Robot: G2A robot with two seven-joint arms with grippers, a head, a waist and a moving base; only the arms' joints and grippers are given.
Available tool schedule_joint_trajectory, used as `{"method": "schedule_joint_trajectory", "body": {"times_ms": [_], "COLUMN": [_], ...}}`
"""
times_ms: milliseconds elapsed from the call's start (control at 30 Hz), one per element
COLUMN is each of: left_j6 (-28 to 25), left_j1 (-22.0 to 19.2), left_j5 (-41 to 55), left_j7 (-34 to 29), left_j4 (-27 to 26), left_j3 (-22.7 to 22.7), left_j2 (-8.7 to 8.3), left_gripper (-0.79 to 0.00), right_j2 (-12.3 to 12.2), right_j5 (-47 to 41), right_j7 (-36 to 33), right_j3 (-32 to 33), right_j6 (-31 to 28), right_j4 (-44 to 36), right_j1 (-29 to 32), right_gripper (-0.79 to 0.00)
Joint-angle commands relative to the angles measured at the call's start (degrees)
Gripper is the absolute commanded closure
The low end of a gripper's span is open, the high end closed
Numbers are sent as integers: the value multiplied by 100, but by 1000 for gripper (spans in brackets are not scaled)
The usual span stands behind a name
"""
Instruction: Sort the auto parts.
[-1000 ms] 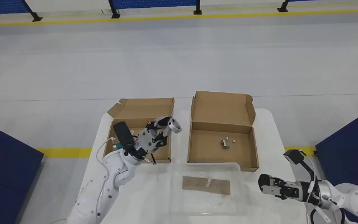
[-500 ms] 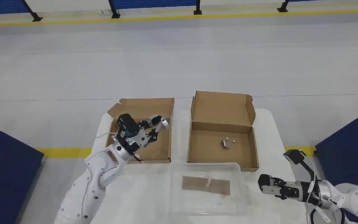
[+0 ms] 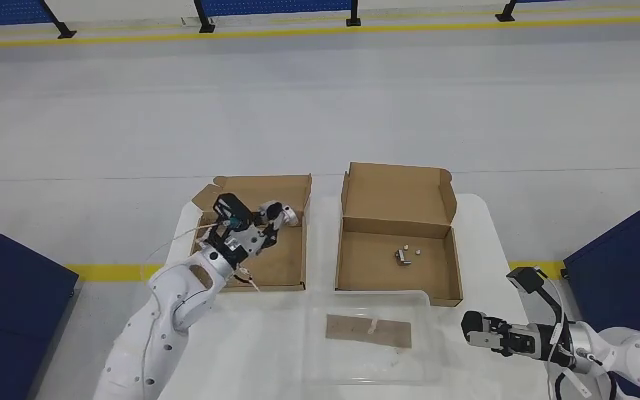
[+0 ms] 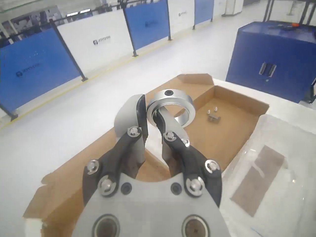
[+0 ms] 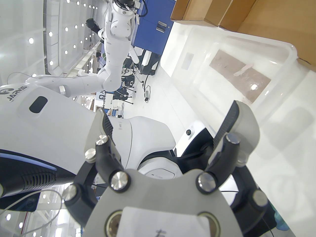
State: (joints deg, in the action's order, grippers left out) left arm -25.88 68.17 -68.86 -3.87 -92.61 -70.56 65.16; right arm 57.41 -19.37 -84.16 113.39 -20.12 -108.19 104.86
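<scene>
Room: pale hall floor point(image 3: 320, 110), blue barriers point(image 4: 39, 72) behind; white table point(image 3: 476, 240).
Clear bin point(image 3: 375, 294): on the table, a brown sheet point(image 3: 368, 331) in its bottom.
Left tool point(image 4: 150, 117): clamped on a metal ring point(image 4: 172, 107), above the left cardboard box point(image 3: 260, 188) beyond the bin's left end.
Right tool point(image 5: 170, 117): fingers spread wide, holding nothing, just beside the bin's right end.
Small parts point(image 3: 404, 256): in the right cardboard box point(image 3: 395, 200), beyond the bin.

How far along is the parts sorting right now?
Done: small parts lie in the right box. In hand: the left tool grips a metal ring above the left box; right tool open. Left: release the ring; I see no further loose parts in the clear bin.
</scene>
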Motion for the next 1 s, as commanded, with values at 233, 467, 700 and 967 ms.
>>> {"method": "schedule_joint_trajectory", "body": {"times_ms": [233,467,700,967], "left_j6": [800,800,1421,2783], "left_j1": [-559,-559,-690,-1664], "left_j5": [517,517,708,1117], "left_j7": [-2323,-2323,-2866,-4817], "left_j4": [202,202,351,1403], "left_j3": [214,214,267,724], "left_j2": [86,86,137,348], "left_gripper": [0,0,0,0], "right_j2": [0,0,0,0], "right_j5": [-1,-1,-1,-1], "right_j7": [0,0,0,0], "right_j3": [0,0,0,0], "right_j6": [0,0,0,0], "right_j4": [-1,-1,-1,-1], "right_j1": [0,0,0,0], "right_gripper": [-785,-785,-785,-785]}}
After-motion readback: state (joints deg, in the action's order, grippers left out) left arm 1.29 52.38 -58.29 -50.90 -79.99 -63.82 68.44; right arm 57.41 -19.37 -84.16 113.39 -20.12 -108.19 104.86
